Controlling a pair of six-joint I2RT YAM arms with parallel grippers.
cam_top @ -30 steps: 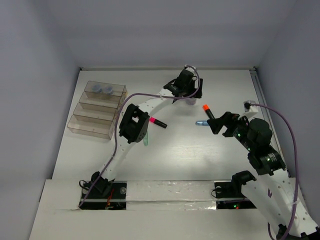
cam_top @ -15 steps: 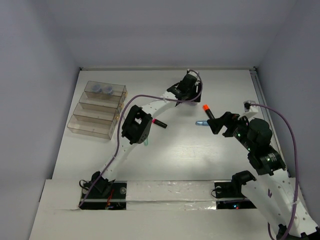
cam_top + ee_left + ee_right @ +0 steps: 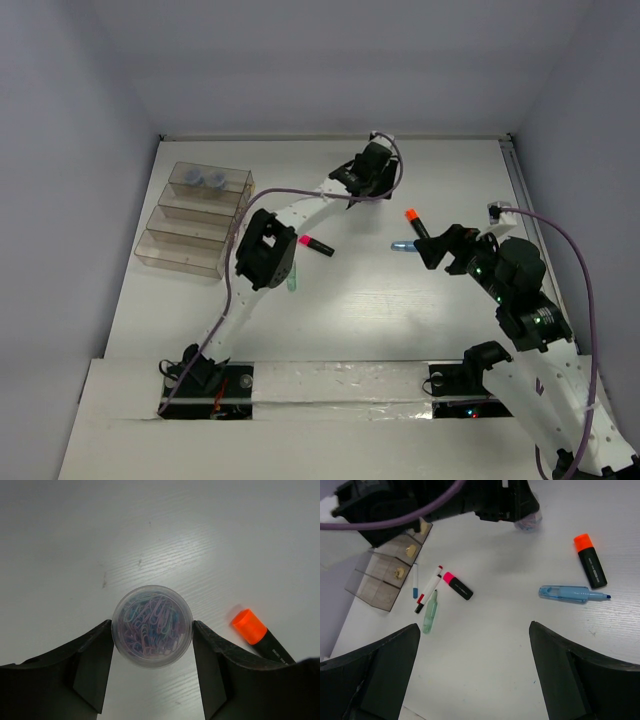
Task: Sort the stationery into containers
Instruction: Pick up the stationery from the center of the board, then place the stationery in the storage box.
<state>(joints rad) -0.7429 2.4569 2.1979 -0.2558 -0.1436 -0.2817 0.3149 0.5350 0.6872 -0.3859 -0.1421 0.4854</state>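
- Black fingers [image 3: 380, 675] of the right pincer [image 3: 473, 630] are spread wide above the worktop [image 3: 400, 320], with nothing held.
- Scattered mid-worktop are seen a pale green marker [image 3: 429, 612], three pens [image 3: 427, 595], a pink highlighter [image 3: 458, 585], a light blue marker [image 3: 572, 593] and an orange highlighter [image 3: 590, 560].
- Farther off, the left pincer [image 3: 151, 627] is closed on a round pot [image 3: 152, 626] of paper clips, one finger pressed to each side.
- At the far left are set the containers [image 3: 195, 225], with two pots [image 3: 203, 179] already lodged in the farthest bin.
- It is judged that the gripped pot should be held upright, carried high enough for the bin walls to be cleared, and lowered beside those two before the grip is eased.
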